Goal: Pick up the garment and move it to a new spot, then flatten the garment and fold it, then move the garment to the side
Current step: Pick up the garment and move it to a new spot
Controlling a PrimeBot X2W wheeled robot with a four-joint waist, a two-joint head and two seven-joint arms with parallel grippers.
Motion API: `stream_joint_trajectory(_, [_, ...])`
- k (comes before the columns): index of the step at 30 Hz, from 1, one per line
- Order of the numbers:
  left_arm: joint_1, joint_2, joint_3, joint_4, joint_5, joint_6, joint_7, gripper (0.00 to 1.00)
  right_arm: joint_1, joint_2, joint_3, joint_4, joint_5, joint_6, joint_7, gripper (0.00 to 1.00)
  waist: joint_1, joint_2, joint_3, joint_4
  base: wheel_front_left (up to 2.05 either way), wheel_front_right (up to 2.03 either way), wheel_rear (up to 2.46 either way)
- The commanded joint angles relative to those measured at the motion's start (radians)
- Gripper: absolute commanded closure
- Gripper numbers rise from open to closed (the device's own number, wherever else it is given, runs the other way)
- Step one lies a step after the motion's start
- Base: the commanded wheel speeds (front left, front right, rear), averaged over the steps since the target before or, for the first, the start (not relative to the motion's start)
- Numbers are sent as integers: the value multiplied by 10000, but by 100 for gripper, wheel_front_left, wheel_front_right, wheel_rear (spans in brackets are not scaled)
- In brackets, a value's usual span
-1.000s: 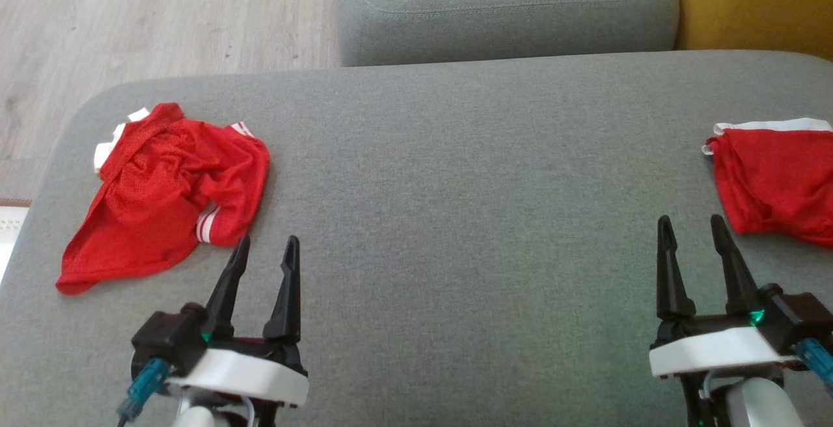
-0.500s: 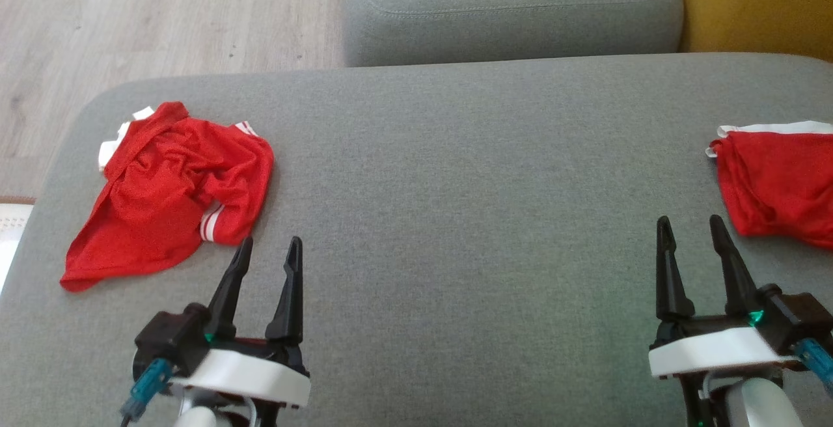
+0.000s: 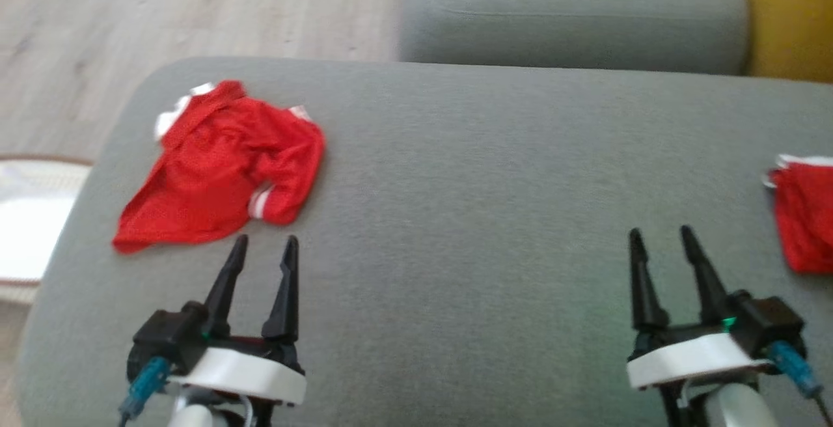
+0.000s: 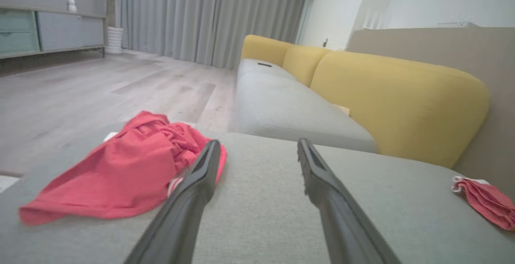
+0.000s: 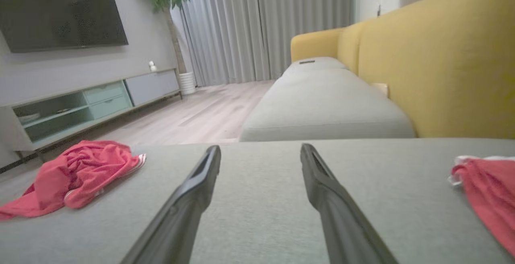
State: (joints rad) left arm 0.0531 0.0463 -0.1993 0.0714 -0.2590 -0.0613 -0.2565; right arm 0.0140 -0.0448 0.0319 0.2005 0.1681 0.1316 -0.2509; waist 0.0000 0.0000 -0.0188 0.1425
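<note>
A crumpled red garment (image 3: 221,166) lies at the left end of a grey sofa cushion (image 3: 488,173), just beyond the left gripper (image 3: 265,241). It and the right gripper (image 3: 660,232) hover empty, jaws spread wide. Another red cloth (image 3: 804,219) lies far right.

right gripper (image 5: 259,148): spread, empty | garment (image 5: 76,171): crumpled, left on grey cushion (image 5: 257,203) | red cloth (image 5: 489,193): right edge

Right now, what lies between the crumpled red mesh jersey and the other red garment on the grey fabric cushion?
Bare grey fabric cushion, seen in the head view, separates the red mesh jersey from the other red garment.
</note>
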Motion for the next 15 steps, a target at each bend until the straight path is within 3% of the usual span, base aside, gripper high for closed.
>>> stream_joint_trajectory(1, [-610,39,516,-304,136,21,-53,0,-164,-55,416,-199,108,-9,-109,0,0,0,-22,574,0,0,0])
stream_joint_trajectory(15, [-532,39,1504,-242,364,-59,-53,0,-287,-55,1377,358,425,-9,-109,0,0,0,-170,2650,0,0,0])
